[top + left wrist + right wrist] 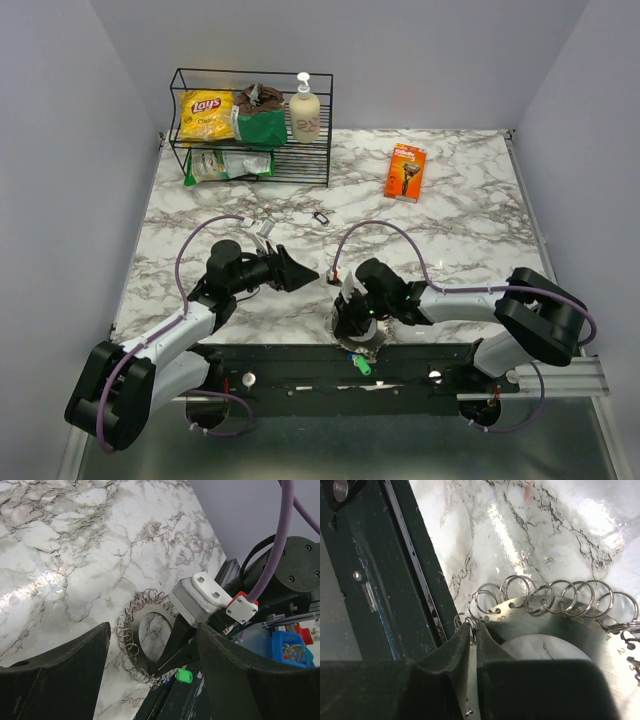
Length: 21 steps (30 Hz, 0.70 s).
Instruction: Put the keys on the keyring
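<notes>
The keyring (362, 347) is a flat silvery plate with several small split rings round its edge. It lies at the table's front edge and shows in the left wrist view (131, 630) and the right wrist view (560, 625). My right gripper (348, 325) is shut (473, 627) on one small ring at the plate's rim. A green-headed key (362, 366) lies by that rim on the dark rail, also in the left wrist view (184, 676). My left gripper (300, 272) is open and empty (152, 677), held above the table to the left of the keyring.
A black wire rack (250, 125) with a chips bag, a green bag and a soap bottle stands at the back left. An orange box (405, 171) lies at the back right. A small dark clip (321, 217) lies mid-table. The black rail (300, 365) runs along the front edge.
</notes>
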### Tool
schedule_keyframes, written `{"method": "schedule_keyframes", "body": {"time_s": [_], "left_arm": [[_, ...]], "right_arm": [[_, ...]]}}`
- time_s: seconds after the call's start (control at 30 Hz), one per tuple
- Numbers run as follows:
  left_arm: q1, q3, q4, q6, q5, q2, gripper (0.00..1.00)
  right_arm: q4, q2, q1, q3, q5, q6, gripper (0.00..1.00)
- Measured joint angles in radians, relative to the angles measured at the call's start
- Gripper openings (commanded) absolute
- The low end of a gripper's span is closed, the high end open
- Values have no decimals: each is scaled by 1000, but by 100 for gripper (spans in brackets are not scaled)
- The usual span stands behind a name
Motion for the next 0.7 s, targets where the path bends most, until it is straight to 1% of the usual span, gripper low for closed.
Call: {"method": "schedule_keyframes", "body": {"time_s": [0.07,0.2,0.33,0.57,0.7], "left_arm": [[0,0,0,0,0,-2,78],[0,0,-3,8,1,-13,78],[0,1,-10,20,1,-31,76],[0,4,-18,31,16,-74,74],[-5,4,-3,30,35,-109,73]], "right_arm": [[-3,0,0,1,-4,-4,1],[-11,-5,0,5,-14,-10,1],[-35,-48,0,5,-16,-11,1],[-55,-229,0,10,1,-17,1],[-60,-328,0,20,67,-15,0]]}}
